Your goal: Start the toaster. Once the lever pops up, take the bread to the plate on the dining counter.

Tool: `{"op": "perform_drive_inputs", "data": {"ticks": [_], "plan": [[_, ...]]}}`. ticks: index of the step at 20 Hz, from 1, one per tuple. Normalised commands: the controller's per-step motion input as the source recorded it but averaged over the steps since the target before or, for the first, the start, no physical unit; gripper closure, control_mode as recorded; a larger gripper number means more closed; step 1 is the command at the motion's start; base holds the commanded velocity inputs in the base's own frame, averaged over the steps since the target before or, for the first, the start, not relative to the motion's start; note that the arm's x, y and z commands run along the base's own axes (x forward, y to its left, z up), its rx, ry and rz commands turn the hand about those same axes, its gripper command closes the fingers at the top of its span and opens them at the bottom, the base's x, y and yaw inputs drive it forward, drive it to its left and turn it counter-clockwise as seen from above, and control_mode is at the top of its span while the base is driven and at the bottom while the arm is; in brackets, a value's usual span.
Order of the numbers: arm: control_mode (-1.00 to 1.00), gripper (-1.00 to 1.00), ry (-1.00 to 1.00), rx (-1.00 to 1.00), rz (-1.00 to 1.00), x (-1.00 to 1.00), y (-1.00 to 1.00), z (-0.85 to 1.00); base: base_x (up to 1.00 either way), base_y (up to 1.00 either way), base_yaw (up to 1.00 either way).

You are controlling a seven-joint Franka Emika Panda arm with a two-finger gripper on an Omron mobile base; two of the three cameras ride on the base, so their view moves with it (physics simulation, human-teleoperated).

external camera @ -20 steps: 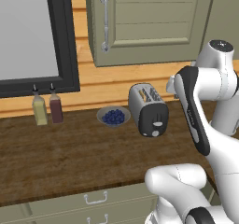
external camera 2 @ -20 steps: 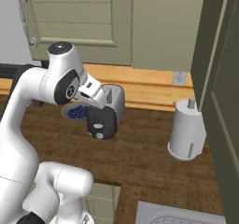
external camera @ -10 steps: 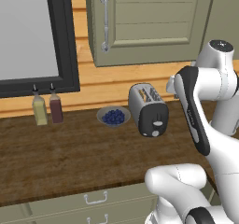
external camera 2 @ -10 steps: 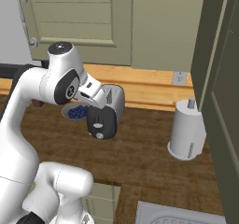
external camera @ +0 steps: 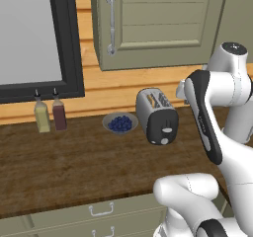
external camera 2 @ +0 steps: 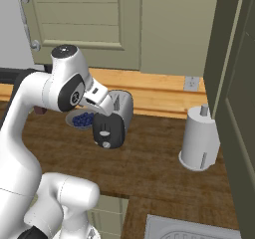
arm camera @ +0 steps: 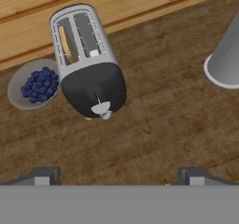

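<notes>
The silver toaster (arm camera: 84,55) lies across the wood worktop (arm camera: 163,115), its black end panel toward me. A pale lever (arm camera: 101,108) sits on that panel above a round knob (arm camera: 106,116). A tan slice of bread (arm camera: 66,43) stands in the left slot. My gripper (arm camera: 120,177) hovers above and in front of the toaster, open, with nothing between its fingertips (arm camera: 45,177). From the base the toaster (external camera: 157,116) and lever (external camera: 167,130) show beside the arm; from the right the toaster (external camera 2: 114,121) is partly hidden by the hand. The plate and dining counter are out of view.
A grey bowl of blueberries (external camera: 120,123) sits just left of the toaster. Two bottles (external camera: 50,115) stand by the wall under the dark window frame. A white paper-towel roll (external camera 2: 199,139) stands to the right. Wall cabinets (external camera: 158,23) hang above; a sink edge (external camera 2: 199,229) shows low right.
</notes>
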Motion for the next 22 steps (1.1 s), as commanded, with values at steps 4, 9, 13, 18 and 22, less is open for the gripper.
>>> {"op": "perform_drive_inputs", "data": {"ticks": [4,9,13,18,22], "plan": [[-1.0,-1.0,0.0,0.0,0.0,0.0,0.0,0.0,0.0,0.0,0.0],[-1.0,-1.0,0.0,0.0,0.0,0.0,0.0,0.0,0.0,0.0,0.0],[-1.0,-1.0,0.0,0.0,0.0,0.0,0.0,0.0,0.0,0.0,0.0],[-1.0,-1.0,0.0,0.0,0.0,0.0,0.0,0.0,0.0,0.0,0.0],[-1.0,-1.0,0.0,0.0,0.0,0.0,0.0,0.0,0.0,0.0,0.0]]}}
